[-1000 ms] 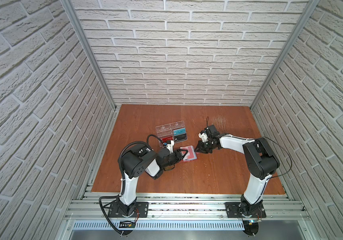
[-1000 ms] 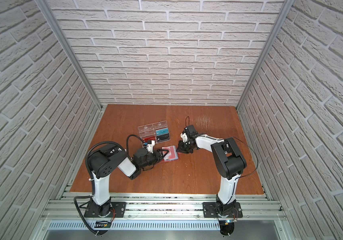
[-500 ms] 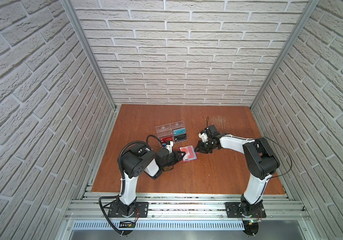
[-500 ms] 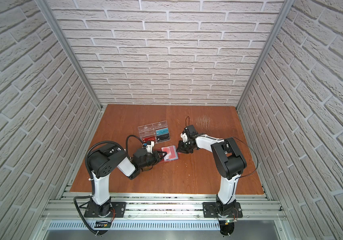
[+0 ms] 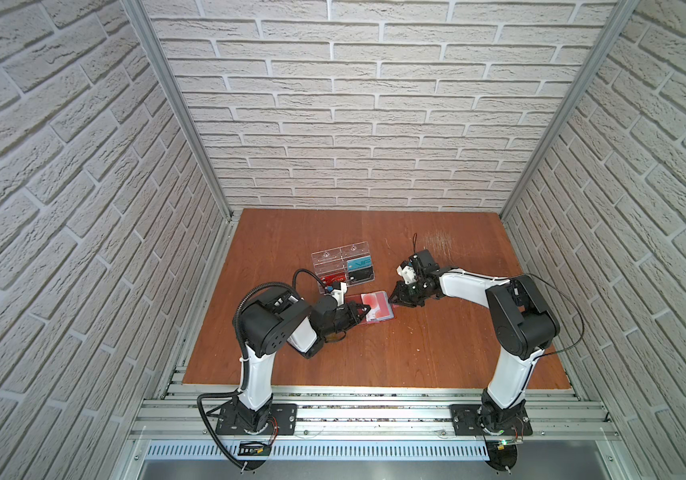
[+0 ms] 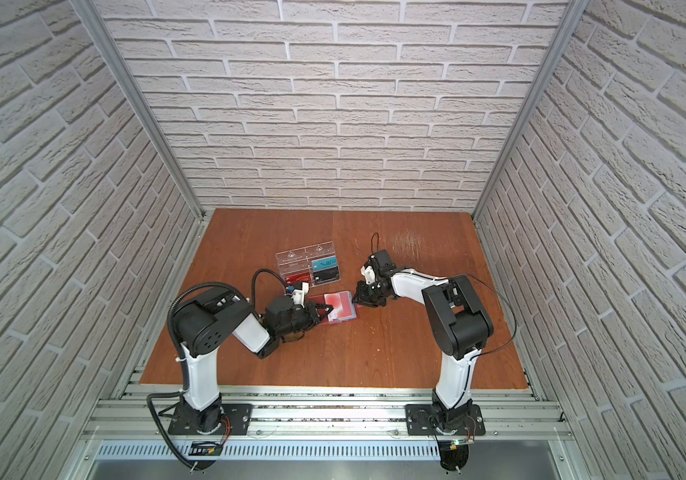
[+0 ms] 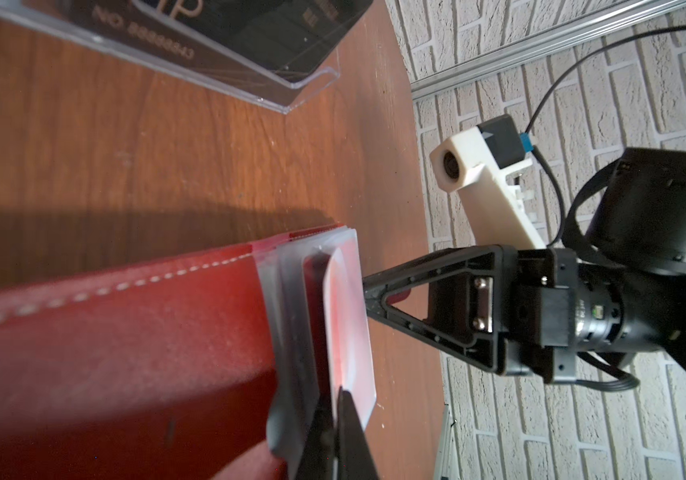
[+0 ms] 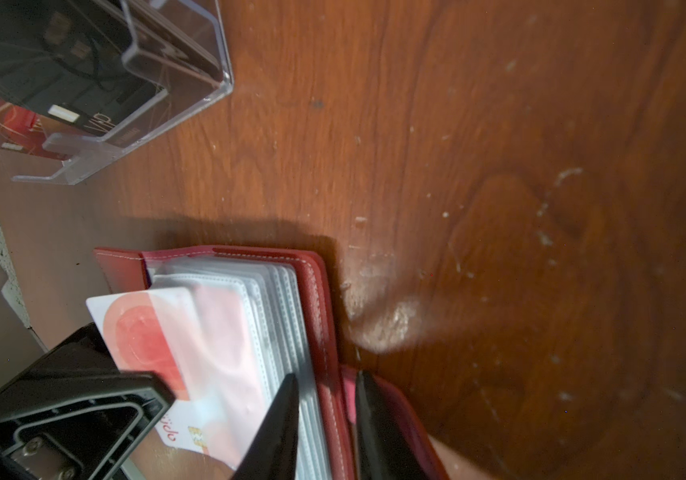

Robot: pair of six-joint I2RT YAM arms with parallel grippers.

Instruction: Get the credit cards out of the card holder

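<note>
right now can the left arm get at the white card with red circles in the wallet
Likely yes: the card sticks out of the wallet toward the left gripper, which looks shut on its edge, while the right gripper clamps the wallet's side.

both top views are looking down from high at the front, taking in the whole table. both wrist views are looking from close in, low over it, facing the card holder from opposite sides and sharing a corner of the clear rack.
</note>
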